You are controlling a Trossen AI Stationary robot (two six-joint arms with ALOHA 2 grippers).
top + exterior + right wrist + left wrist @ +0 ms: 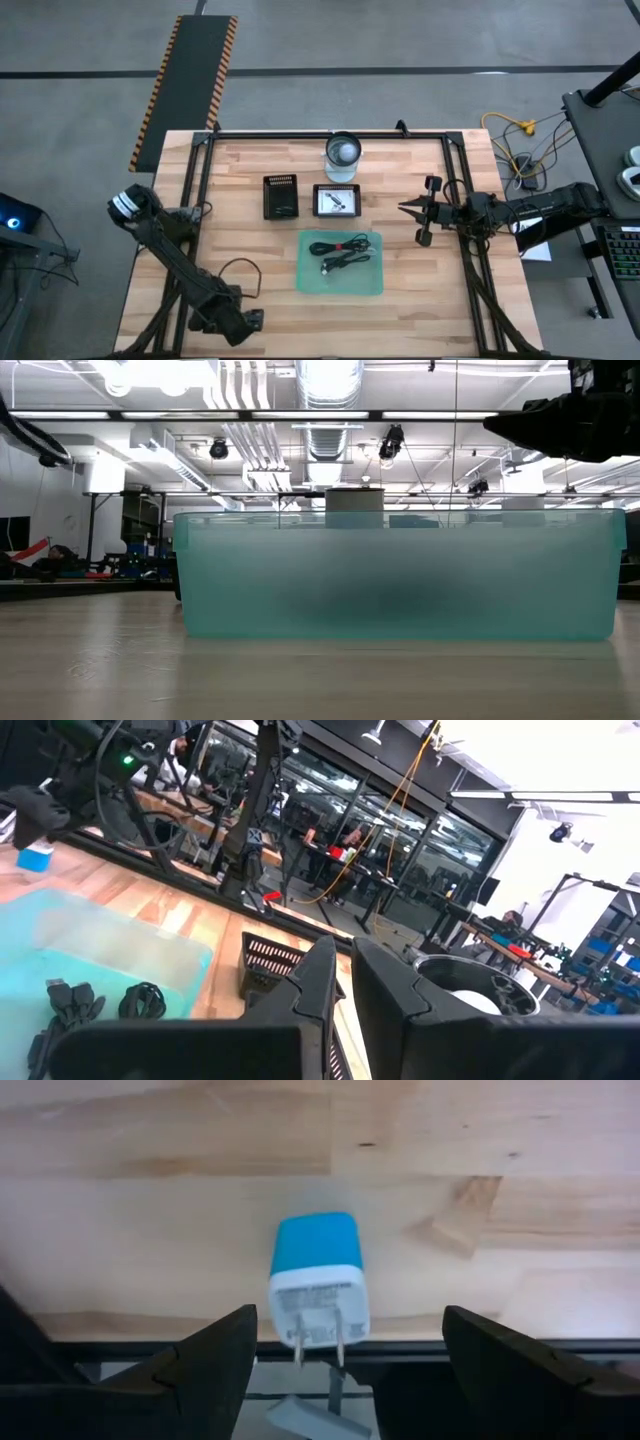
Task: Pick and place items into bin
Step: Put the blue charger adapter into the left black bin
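Note:
A teal bin [340,262] sits mid-table with thin black coiled cables [342,252] lying on its floor; the cables [100,1005] also show in the right wrist view. A blue-and-white plug-in charger [315,1285] stands on end at the table's near edge, prongs toward my left gripper [348,1320]. That gripper is open, one finger on each side of the charger and clear of it, and sits at the near-left corner [250,320]. My right gripper [412,209] is shut and hovers right of the bin, holding nothing. In the low view the bin [395,575] fills the middle of the picture.
A black ribbed box [281,197], a small black tray with a white card [337,200] and a clear round jar [342,157] stand on the far side of the bin. Black frame rails [200,190] run along the table's left and right sides. Bare wood lies left of the bin.

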